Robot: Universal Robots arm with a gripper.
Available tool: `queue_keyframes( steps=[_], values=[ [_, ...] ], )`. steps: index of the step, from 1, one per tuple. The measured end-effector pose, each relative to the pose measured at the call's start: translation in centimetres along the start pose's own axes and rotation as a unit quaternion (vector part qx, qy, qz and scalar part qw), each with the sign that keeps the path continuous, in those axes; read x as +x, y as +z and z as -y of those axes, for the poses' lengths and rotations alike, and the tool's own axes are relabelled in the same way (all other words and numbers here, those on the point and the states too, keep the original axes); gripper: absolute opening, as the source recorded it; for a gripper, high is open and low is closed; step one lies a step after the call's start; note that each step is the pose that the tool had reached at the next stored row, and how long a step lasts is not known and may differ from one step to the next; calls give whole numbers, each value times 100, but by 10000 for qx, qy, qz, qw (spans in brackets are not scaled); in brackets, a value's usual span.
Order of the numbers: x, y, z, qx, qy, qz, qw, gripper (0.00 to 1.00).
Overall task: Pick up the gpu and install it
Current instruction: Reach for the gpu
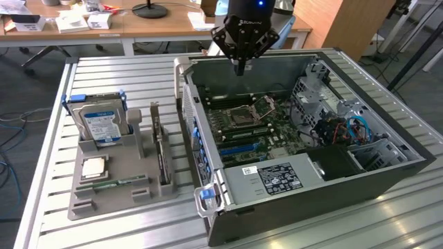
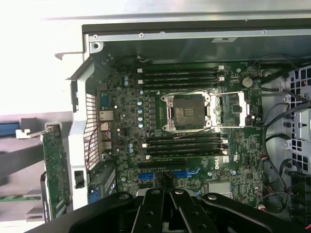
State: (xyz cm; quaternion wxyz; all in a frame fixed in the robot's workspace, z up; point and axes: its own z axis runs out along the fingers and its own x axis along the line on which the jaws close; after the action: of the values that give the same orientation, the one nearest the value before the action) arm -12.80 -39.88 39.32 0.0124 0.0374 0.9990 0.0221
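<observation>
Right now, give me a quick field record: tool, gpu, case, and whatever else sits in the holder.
case: open, board exposed
tool: shut, empty, above the case interior
holder: beside the case, on the exterior view's left
gpu: on edge in the holder, untouched
drive: upright in the holder
</observation>
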Motion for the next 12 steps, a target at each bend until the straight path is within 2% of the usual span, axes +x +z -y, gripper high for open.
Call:
queue_keyframes(
  steps=[12],
  values=[
    [115,-2,7,0,0,-3,10000,10]
  ],
)
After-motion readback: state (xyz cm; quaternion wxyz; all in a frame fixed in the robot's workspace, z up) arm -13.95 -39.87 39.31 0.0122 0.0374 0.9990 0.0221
